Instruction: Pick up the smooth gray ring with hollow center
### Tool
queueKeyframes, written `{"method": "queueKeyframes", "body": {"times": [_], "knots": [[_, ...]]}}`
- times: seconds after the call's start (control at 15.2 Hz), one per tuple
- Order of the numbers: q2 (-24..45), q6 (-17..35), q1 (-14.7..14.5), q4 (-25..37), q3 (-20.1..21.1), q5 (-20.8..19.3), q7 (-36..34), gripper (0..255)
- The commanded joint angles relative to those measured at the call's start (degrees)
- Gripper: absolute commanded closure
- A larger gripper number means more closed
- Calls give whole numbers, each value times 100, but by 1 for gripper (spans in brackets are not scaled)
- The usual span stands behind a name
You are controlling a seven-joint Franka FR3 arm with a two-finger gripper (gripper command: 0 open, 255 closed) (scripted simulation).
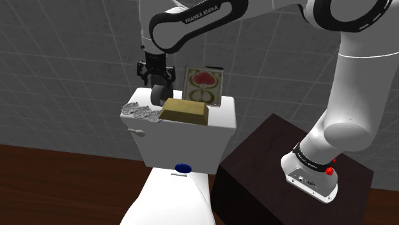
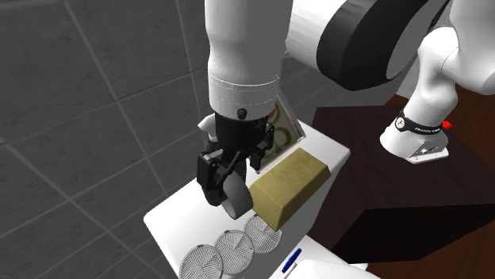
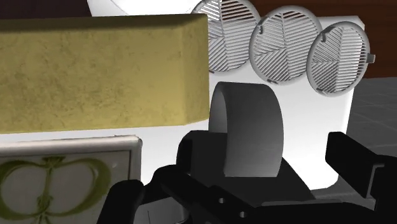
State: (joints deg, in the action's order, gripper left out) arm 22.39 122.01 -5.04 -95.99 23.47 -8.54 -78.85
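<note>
Wrist view: the gripper (image 3: 242,172) has its fingers (image 3: 356,162) spread. The gray ring (image 3: 248,130) stands on edge between them (white surface shows between the ring and one finger, so it is not clasped). Whether the ring rests on the tank top cannot be determined.

Second exterior view: the gripper (image 2: 234,178) points down over the white tank (image 2: 170,226). The ring (image 2: 238,198) is just beside the yellow-tan block (image 2: 289,186), and three slatted discs (image 2: 226,246) lie in a row near the tank's edge. A framed picture (image 2: 278,139) leans behind the block.
</note>
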Motion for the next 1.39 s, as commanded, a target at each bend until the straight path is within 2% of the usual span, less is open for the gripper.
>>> {"method": "queueKeyframes", "body": {"times": [0.0,0.46,0.53,1.12,1.32], "knots": [[139,79,-53,70,-31,-67,-91,0],[308,434,-77,-127,-77,-155,-142,0],[301,440,-61,-141,-79,-149,-123,255],[309,434,-76,-127,-76,-156,-143,255],[214,244,-61,-26,-50,-107,-114,255]]}}
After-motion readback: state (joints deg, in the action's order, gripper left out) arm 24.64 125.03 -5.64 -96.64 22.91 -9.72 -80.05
